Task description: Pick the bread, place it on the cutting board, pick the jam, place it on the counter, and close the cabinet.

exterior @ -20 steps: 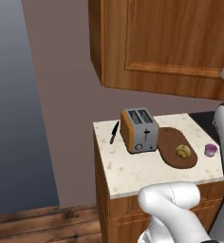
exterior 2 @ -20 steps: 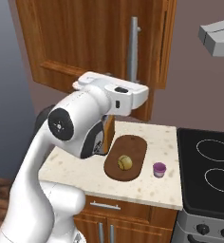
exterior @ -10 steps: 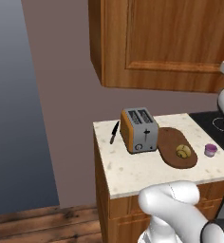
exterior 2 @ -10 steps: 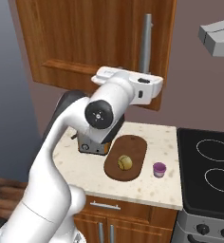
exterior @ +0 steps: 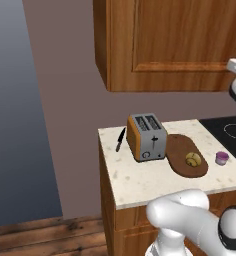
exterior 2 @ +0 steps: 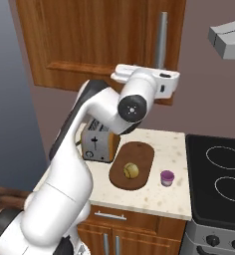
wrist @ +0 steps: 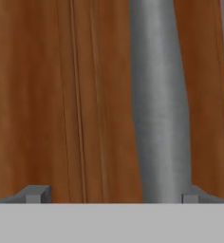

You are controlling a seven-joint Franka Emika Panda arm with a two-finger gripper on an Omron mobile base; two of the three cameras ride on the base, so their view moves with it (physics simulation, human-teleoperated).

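Bread (exterior 2: pixel 131 170) sits on the cutting board (exterior 2: pixel 139 154), jam (exterior 2: pixel 167 178) on the table (exterior 2: pixel 176 144) beside it. End effector (wrist: pixel 111 193) is spread wide open right at the cabinet (exterior 2: pixel 89 45) handle (wrist: pixel 159 95).

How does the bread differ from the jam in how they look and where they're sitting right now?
The bread is a lumpy golden-tan bun, while the jam is a smooth purple jar with a lighter rim. The bread is the bigger of the two. The bread rests on the cutting board, whereas the jam stands straight on the counter beside it. Both are small, roundish, and sit between the toaster and the stovetop.
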